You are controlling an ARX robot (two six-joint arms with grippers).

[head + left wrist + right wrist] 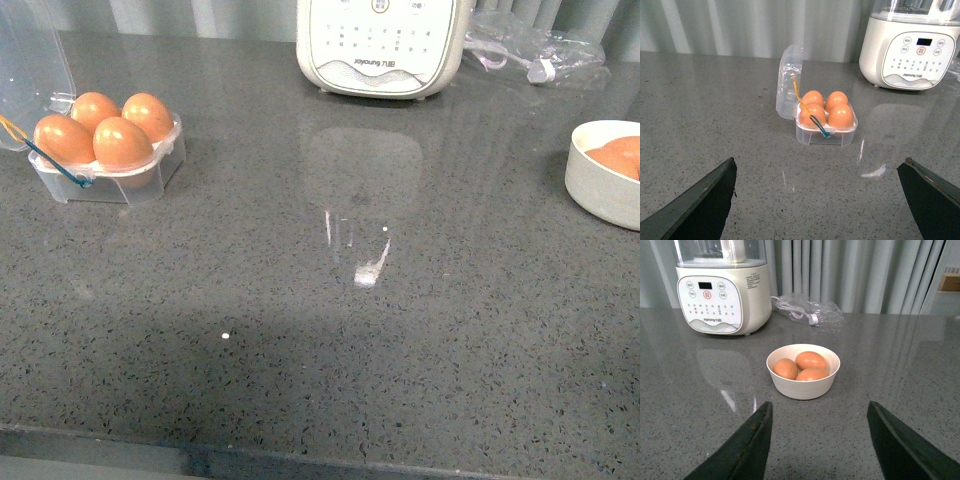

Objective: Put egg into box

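The clear box (110, 178) stands at the far left of the counter with its lid (30, 60) swung open. Several orange-brown eggs (122, 142) fill its cells. In the left wrist view the box (825, 136) lies ahead of my open left gripper (819, 162), well apart from it, and nothing is between the fingers. Three more eggs (810, 360) lie in a white bowl (802, 386). My open right gripper (820, 404) hangs just short of the bowl and holds nothing. Neither arm shows in the front view.
A white Joyoung appliance (382, 45) stands at the back centre. A clear bag with a cable (535, 45) lies beside it at the back right. The bowl (600, 190) sits at the counter's right edge. The counter's front edge runs along the bottom.
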